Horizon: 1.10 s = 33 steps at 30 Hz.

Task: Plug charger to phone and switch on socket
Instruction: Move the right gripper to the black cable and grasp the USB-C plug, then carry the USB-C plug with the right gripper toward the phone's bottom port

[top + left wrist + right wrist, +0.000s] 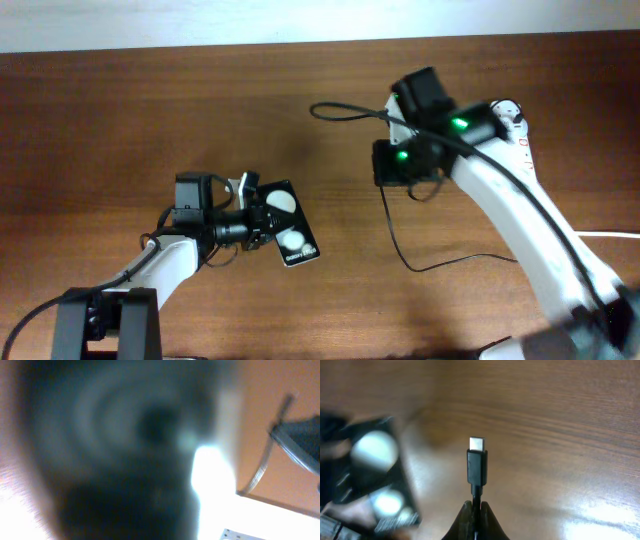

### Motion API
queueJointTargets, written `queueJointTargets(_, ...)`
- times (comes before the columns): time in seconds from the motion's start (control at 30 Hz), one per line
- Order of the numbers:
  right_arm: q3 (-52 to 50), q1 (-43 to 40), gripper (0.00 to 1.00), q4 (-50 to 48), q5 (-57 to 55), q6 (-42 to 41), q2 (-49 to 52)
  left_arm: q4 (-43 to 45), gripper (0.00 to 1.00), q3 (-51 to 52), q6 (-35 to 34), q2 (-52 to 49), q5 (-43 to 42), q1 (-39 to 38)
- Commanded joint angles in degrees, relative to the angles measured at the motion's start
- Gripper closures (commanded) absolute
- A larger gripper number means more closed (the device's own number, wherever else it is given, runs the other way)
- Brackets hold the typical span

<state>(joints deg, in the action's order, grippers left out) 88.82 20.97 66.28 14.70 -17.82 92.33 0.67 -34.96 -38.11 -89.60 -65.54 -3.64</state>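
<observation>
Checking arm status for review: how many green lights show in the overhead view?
2, both on the right arm: one green light on its upper dark housing, the other further along, near the wrist. The left arm shows none; some may be hidden.

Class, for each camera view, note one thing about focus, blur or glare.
Overhead: fairly sharp. Left wrist: almost wholly out of focus, a dark blur fills it. Right wrist: charger tip crisp, phone blurred at left, glare on the table lower right.
</observation>
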Motion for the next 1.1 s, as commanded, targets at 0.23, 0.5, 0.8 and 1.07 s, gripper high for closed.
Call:
queueJointTargets(0.23, -7.65, 1.92, 0.96, 8.46, 6.84, 5.62, -17.59, 43.21, 1.0, -0.35, -32.44, 0.04, -6.67, 0.04)
queueJointTargets(0.5, -15.65, 18.86, 0.96, -0.07, 5.03, 4.63, -18.38, 47.28, 1.0, -0.35, -33.46, 0.04, -6.27, 0.04)
queueJointTargets(0.8, -15.67, 28.74, 0.96, -8.0, -4.24, 0.83, -17.42, 47.25, 1.0, -0.35, -33.48, 0.04, -6.29, 0.04)
queueJointTargets(1.07, -15.69, 28.98, 0.96, -10.54, -5.16, -0.61, -13.51, 47.28, 1.0, -0.35, -37.13, 0.04, -6.67, 0.04)
